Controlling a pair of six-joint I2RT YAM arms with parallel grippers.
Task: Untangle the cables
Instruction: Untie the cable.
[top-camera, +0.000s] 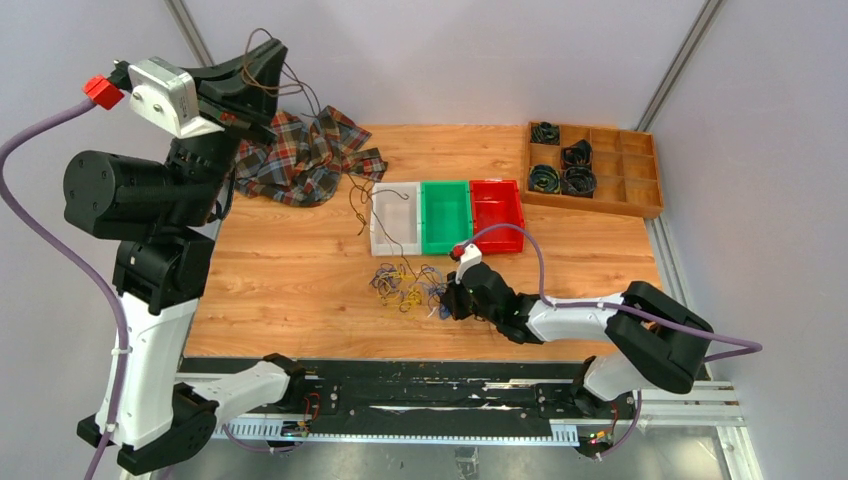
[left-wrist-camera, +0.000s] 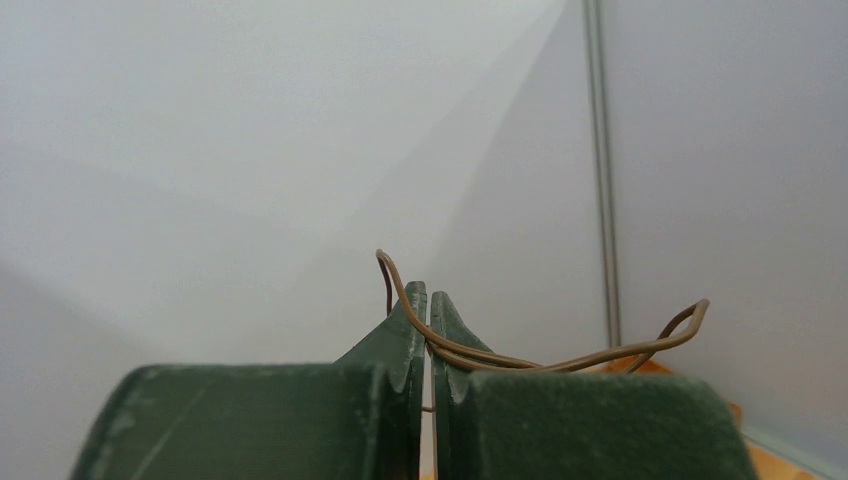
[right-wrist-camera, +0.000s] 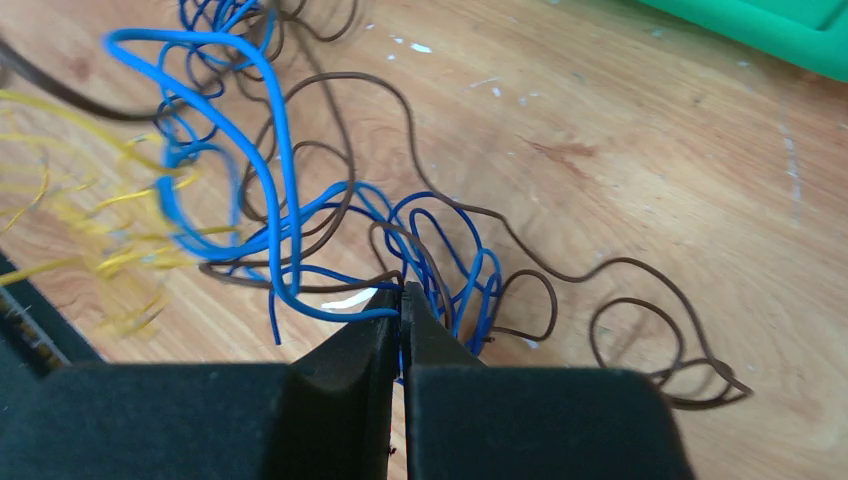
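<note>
Top cam looks down from behind; right wrist cam, close, shares cables (right-wrist-camera: 250, 200) ahead of right pincer (right-wrist-camera: 402, 300); left's faces wall (left-wrist-camera: 250, 150).

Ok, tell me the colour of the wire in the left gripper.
Brown wire, clearest in left wrist view.

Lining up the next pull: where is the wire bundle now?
Top view: the wire bundle lies mid-table, between the white bin and the near edge; the right gripper is shut on its right side.
</note>
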